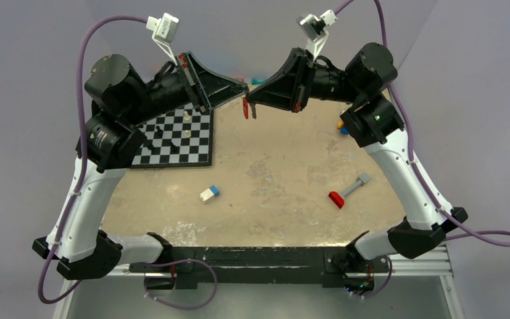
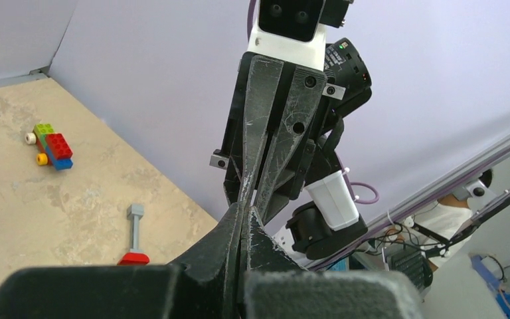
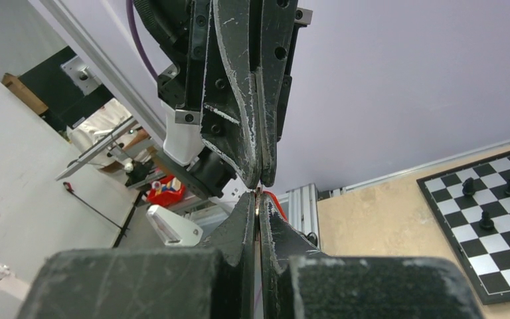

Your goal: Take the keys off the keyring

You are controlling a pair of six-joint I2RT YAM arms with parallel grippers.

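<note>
Left gripper (image 2: 244, 218) and right gripper (image 3: 259, 207) fingers pinch fully closed, tip to tip; the dangling red key (image 1: 246, 109) looks light, stiff, slippery, so grip its head.

Both arms same build: L arm (image 1: 83, 199) & R arm (image 1: 405, 173) have white lower shells, black base and elbow housings, fat round black motor cans (image 1: 109, 76) up top. Purple cable (image 1: 87, 46) arcs off each arm and runs down along the white shell; more purple loops at the bases. Green LED (image 1: 377, 117) lit on R arm's upper joint. L gripper (image 1: 246, 86) & R gripper (image 1: 251, 98): black wedge-shaped bodies w/ small red tabs (image 1: 183, 61) at the rear. Fingers (image 3: 236, 86) long, tapering, matte black, edges scuffed whitish, round screw holes, silver bolt block (image 3: 187, 117) on the side. Small white wrist cam (image 1: 164, 26) on a white bracket per wrist
</note>
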